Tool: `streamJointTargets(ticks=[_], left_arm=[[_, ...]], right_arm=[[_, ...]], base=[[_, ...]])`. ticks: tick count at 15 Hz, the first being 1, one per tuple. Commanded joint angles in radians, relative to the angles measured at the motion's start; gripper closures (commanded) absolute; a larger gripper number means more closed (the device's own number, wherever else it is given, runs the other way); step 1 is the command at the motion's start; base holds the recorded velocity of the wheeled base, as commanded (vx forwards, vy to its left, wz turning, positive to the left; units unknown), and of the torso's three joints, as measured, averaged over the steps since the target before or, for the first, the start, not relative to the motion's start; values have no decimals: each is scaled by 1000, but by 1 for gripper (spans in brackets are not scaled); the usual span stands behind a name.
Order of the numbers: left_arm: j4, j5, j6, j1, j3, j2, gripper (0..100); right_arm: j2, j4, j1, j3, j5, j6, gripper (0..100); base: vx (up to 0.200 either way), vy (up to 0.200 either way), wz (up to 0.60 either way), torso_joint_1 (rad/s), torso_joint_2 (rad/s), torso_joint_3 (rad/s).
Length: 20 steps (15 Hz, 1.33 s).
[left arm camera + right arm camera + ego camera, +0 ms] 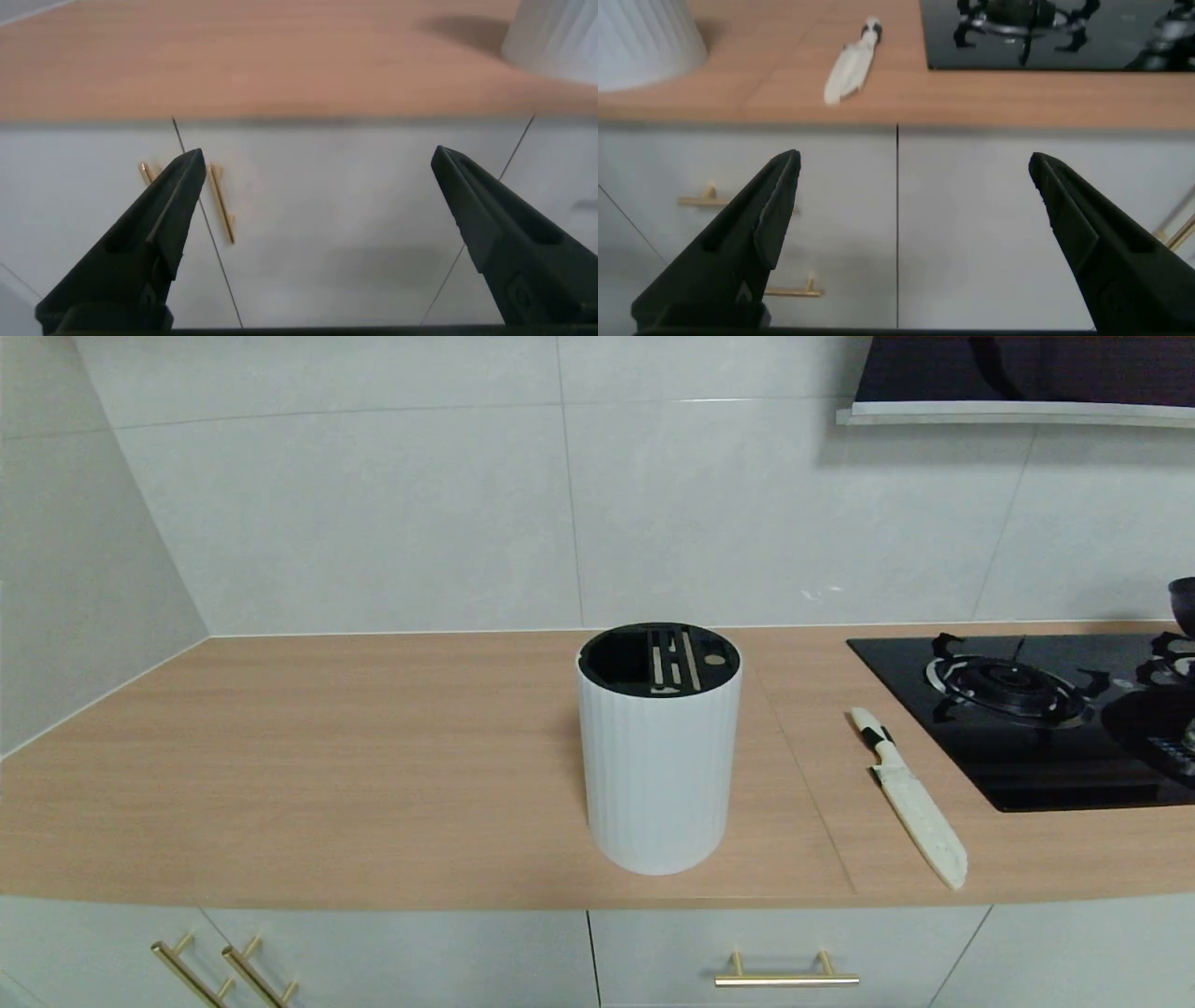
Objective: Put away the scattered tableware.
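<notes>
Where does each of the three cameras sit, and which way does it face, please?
Head view: on the robot's head, facing forward and down at the counter with the white holder, knife and stove.
Left wrist view: on the left arm, low before the cabinet fronts, facing them past the open left pincer.
Right wrist view: likewise on the right arm, past the open right pincer.
Shared: head and right wrist views both show the knife, white holder and stove.
</notes>
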Motion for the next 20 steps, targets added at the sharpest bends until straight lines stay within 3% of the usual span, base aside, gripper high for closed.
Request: streamJointTargets(ticks=[1, 13, 20], left_arm=[[0, 1, 0, 0, 0, 0, 0], [0, 1, 0, 0, 0, 0, 0], [0, 1, 0, 0, 0, 0, 0]], right_arm=[[1, 0, 0, 0, 0, 0, 0], [1, 0, 0, 0, 0, 0, 0], [1, -2, 0, 0, 0, 0, 0]], base=[[0, 0, 0, 242, -520, -290], [0, 0, 0, 260, -557, -296], [0, 0, 0, 102, -208, -105]])
